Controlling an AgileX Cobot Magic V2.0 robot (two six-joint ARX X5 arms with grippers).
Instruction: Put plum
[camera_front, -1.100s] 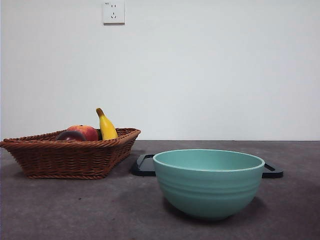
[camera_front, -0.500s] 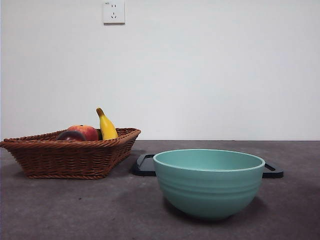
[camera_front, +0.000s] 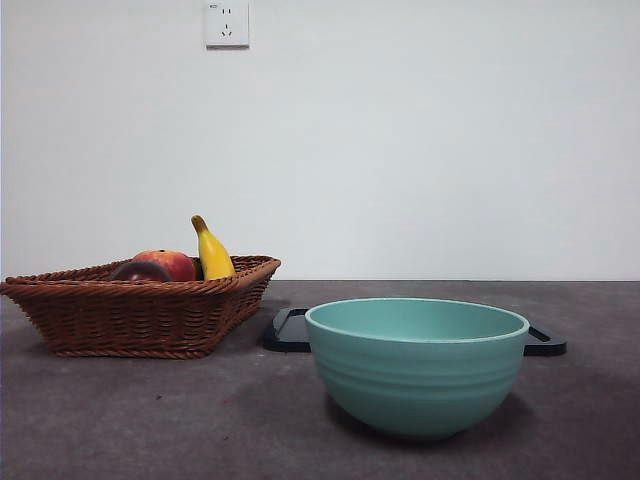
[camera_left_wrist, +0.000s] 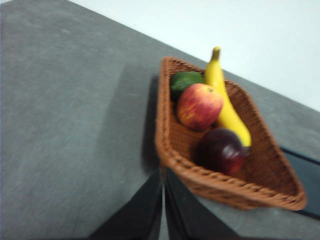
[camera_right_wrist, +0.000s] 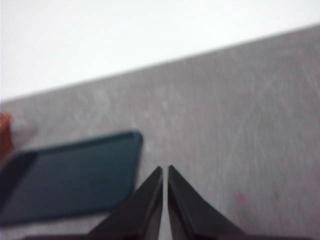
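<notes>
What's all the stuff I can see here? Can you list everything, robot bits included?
basket: one, brown wicker, on the table's left
plum: one, dark maroon, in the basket
red-orange fruit: one, in the basket, beside the banana
banana: one, yellow, in the basket
green item: one, in the basket's far corner; too blurred to name
bowl: one, teal, front of table
tray: one, dark, flat, behind the bowl
wall socket: one, white, on the wall
left claw: black, shut, near the basket
right claw: black, shut, near the tray
</notes>
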